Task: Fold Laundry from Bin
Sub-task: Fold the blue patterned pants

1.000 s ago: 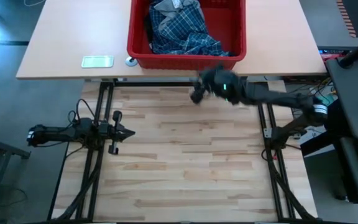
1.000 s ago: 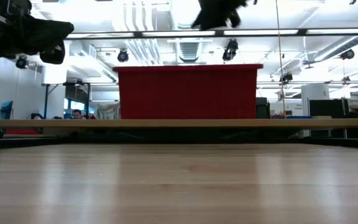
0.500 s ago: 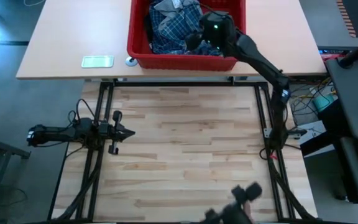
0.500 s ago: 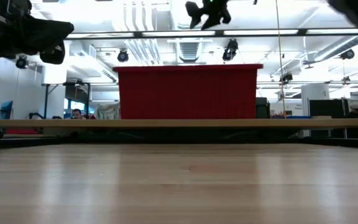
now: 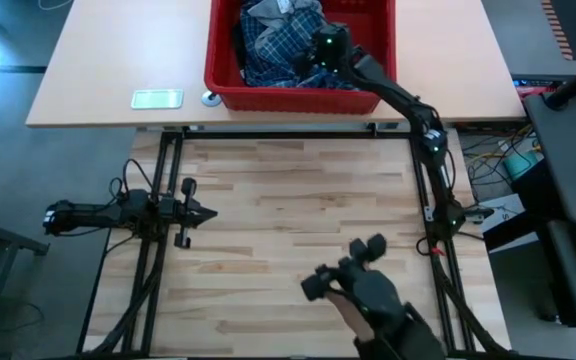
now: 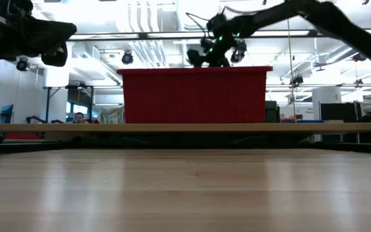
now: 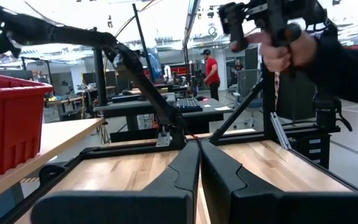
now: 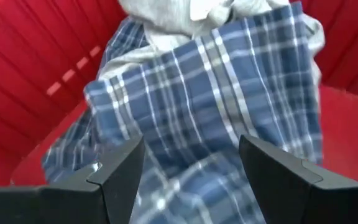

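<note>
Right wrist view, right end effector (image 8: 188, 177) open above plaid shirt (image 8: 222, 118), red bin (image 5: 230, 88)

I'm in a big open robotics lab: exposed ducts (image 6: 148, 26) and strip lights overhead, rows of desks with monitors (image 7: 185, 104) behind my counter (image 5: 288, 240), black rig frames (image 7: 135, 68), cables, and a person (image 7: 211, 67) standing across the room.

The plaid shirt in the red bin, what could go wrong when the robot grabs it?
The right gripper hangs open over the plaid shirt. The grey garment lies tangled with it, so both might lift together. The shirt may also snag on the bin rim.
</note>
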Robot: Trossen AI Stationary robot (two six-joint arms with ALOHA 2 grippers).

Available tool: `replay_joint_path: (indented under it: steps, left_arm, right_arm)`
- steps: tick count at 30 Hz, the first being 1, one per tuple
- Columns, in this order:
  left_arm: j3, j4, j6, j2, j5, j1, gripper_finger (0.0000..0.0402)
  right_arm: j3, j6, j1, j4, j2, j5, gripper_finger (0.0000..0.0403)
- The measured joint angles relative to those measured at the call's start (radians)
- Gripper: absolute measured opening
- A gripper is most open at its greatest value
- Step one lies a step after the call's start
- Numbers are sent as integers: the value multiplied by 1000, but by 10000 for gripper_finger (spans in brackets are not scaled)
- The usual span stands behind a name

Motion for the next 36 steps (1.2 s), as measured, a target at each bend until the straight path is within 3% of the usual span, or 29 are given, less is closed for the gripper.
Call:
replay_joint_path:
  steps: [7, 22, 29, 36]
  left_arm:
    - [0, 0, 0, 0, 0, 0, 0]
    - [0, 0, 0, 0, 0, 0, 0]
    - [0, 0, 0, 0, 0, 0, 0]
    - [0, 161, 90, 10, -69, 0, 0]
  right_arm:
    - [54, -16, 0, 146, 97, 4, 253]
    - [53, -118, -31, 354, 119, 4, 244]
    - [51, 21, -37, 180, 73, 6, 243]
    - [56, 83, -29, -152, -170, 126, 242]
